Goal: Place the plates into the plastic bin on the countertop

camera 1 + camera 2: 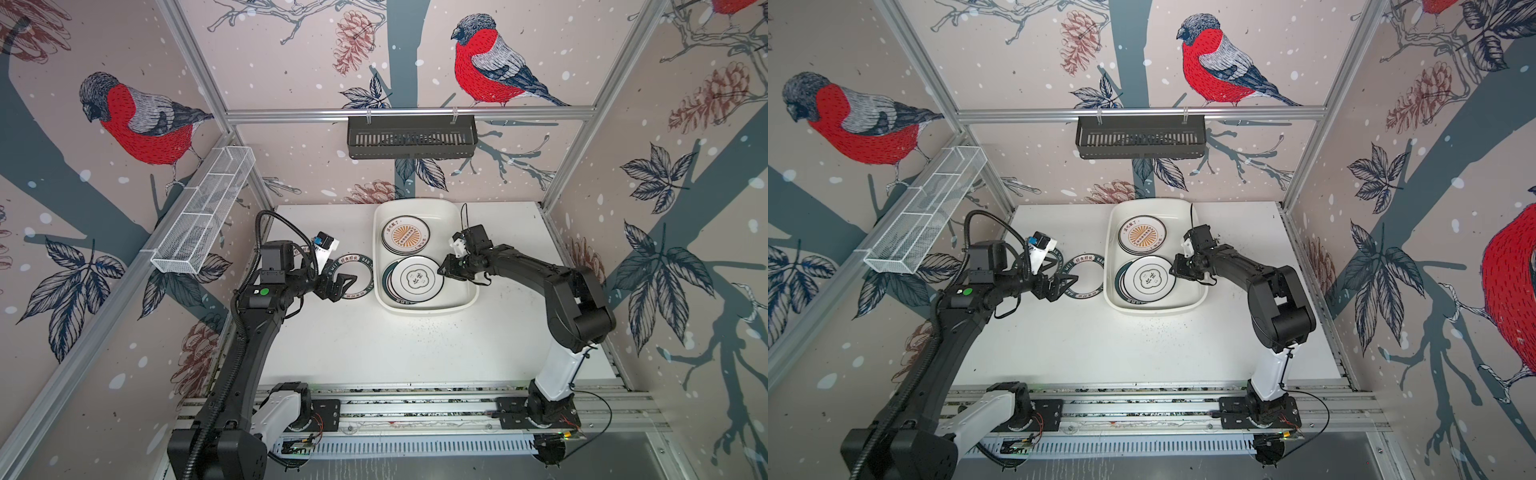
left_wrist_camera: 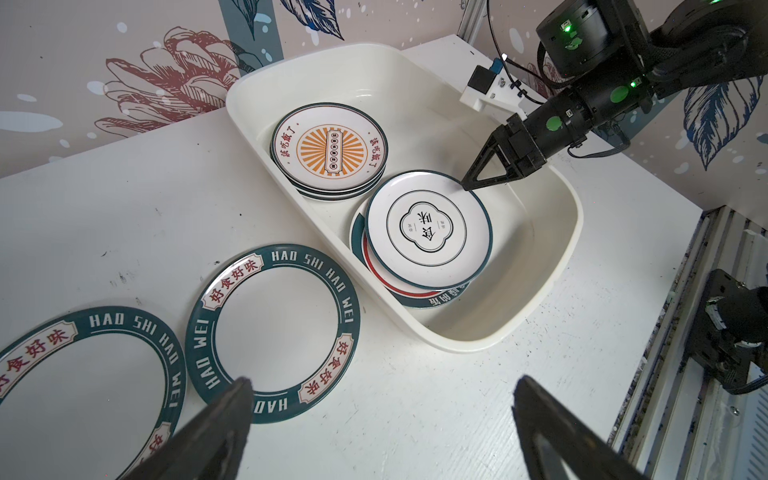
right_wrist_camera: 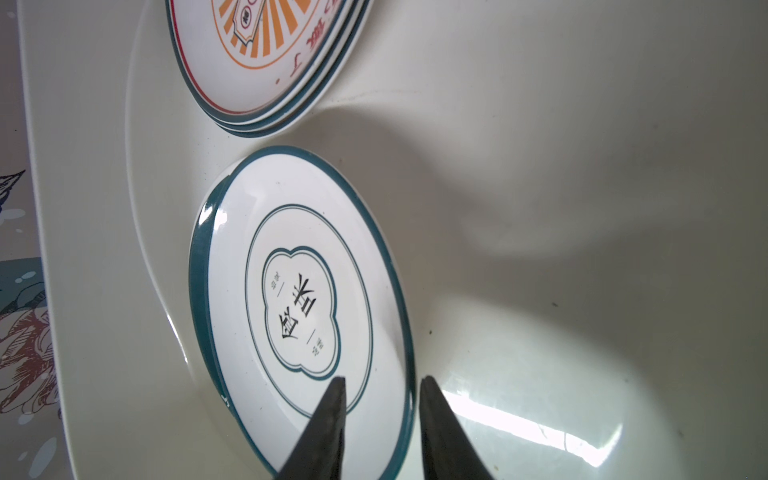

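The plastic bin (image 1: 415,204) (image 1: 1154,202) (image 2: 457,345) stands at the back of the countertop (image 1: 395,345). It holds two stacks of plates. The far stack is topped by an orange sunburst plate (image 1: 405,237) (image 2: 328,149) (image 3: 266,37). The near stack is topped by a flower-outline plate (image 1: 415,276) (image 1: 1148,279) (image 2: 428,228) (image 3: 299,307). My right gripper (image 1: 441,270) (image 2: 467,185) (image 3: 382,380) is slightly open astride that plate's rim, not pinching it. Two lettered-rim plates (image 2: 274,332) (image 2: 83,374) lie left of the bin. My left gripper (image 2: 384,382) (image 1: 1069,282) hangs wide open and empty beside the nearer one (image 1: 365,266).
A black slotted basket (image 1: 411,137) hangs on the back rail. A white wire-mesh tray (image 1: 203,216) is fixed to the left wall. Aluminium rails (image 1: 415,407) with both arm bases run along the front edge. Under the flower-outline plate lie a red-rimmed plate and a dark lettered one.
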Motion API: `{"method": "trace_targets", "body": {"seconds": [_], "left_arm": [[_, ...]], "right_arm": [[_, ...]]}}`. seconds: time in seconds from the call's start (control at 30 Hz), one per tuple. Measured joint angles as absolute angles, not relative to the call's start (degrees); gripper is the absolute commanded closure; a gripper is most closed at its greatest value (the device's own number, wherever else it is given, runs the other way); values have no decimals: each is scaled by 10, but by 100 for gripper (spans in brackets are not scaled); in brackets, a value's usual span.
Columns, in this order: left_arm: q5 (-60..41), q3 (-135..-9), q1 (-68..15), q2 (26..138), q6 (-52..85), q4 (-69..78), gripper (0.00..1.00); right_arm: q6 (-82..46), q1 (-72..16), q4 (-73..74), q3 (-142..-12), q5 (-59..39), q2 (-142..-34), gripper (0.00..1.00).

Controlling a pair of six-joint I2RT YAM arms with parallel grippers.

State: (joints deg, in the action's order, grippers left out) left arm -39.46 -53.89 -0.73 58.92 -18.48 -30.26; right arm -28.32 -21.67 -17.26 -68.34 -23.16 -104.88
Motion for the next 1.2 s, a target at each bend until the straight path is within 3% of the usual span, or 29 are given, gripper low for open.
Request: {"method": "trace_targets", "body": {"seconds": [1.2], "left_arm": [[-379,-506,-7,586,-156,-277,3]], "right_arm": [[-270,-250,-202,-715,-183,-1068,69]]}}
